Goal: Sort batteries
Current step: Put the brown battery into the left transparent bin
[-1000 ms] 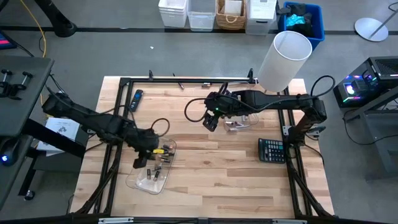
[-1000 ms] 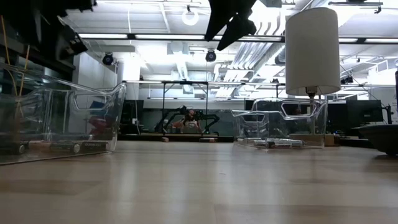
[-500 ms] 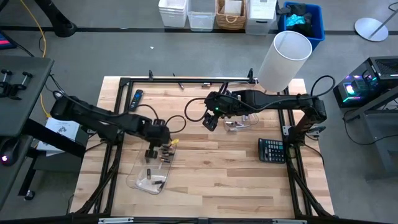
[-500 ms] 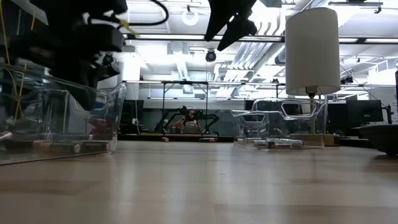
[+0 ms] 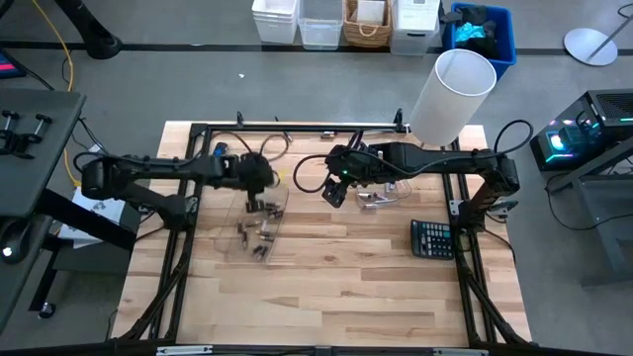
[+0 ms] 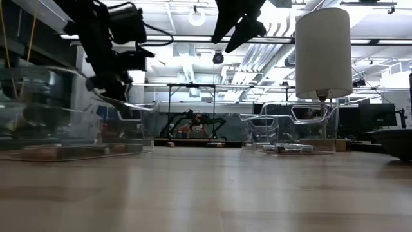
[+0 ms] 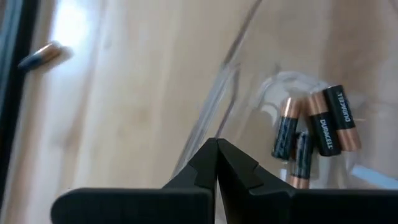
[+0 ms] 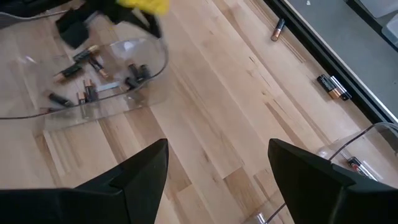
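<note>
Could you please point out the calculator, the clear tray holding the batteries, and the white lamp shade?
calculator (image 5: 431, 238), high view, middle of its keypad.
clear tray (image 5: 280, 220), high view, its right rim.
white lamp shade (image 6: 324, 53), low view, middle of its side.

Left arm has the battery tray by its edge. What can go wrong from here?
1. The left end effector is shut on just the thin rim of the clear tray; that pinch may slip.
2. The low view suggests the tray is raised on one side, so the batteries could slide out.
3. The open right end effector hangs close by; the tray could clip it.
</note>
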Motion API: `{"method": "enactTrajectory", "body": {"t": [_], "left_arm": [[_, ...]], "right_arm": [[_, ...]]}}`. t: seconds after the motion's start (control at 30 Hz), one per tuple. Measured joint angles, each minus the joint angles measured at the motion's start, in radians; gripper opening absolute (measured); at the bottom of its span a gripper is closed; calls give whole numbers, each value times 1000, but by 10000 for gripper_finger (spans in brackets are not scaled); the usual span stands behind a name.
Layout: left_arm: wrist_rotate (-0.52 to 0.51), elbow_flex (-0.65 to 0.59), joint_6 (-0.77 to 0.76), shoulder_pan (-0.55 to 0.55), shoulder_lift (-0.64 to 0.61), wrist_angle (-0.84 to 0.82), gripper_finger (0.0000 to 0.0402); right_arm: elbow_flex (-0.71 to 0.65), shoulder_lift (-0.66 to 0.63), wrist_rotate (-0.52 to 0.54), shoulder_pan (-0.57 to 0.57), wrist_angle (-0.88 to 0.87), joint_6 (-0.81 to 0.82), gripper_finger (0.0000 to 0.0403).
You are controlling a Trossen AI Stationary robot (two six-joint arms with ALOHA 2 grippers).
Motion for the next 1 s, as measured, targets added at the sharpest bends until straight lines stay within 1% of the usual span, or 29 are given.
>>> {"method": "enactTrajectory", "body": {"t": [0.13, 0.2, 0.27, 0.3, 0.37, 0.47, 0.53, 0.6, 0.67, 0.73, 0.83, 0.9, 1.0], "left_arm": [[13, 5, 29, 97, 0, 1, 0], [65, 33, 13, 124, -2, -15, 0], [124, 81, 2, 129, -5, -17, 0], [131, 108, 0, 128, -5, -18, 0], [117, 166, 3, 128, -5, -8, 0], [14, 251, 88, 166, 40, 59, 0], [-11, 322, 165, 231, 125, 51, 0], [-11, 423, 207, 301, 253, -1, 0], [-15, 543, 220, 364, 394, -86, 0], [-22, 673, 179, 408, 529, -169, 2], [-20, 867, 62, 449, 698, -310, 12], [-11, 980, -10, 462, 788, -390, 26], [17, 1097, -112, 468, 881, -464, 55]], "right_arm": [[0, 0, 2, 0, 0, -1, 270], [0, 0, 3, 0, 0, -2, 270], [0, 0, 3, 0, 0, -3, 270], [0, 0, 3, 0, 0, -3, 270], [0, 0, 3, 0, 0, -3, 270], [0, 0, 3, 0, -1, -3, 270], [0, 0, 3, -1, 0, -3, 270], [0, 0, 3, -6, 0, -3, 270], [0, 0, 3, -11, 0, 8, 270], [0, 0, 3, -20, 2, 21, 270], [0, 0, 4, -29, 14, 49, 270], [0, 0, 4, -34, 20, 62, 270], [0, 0, 5, -33, 34, 76, 270]]}}
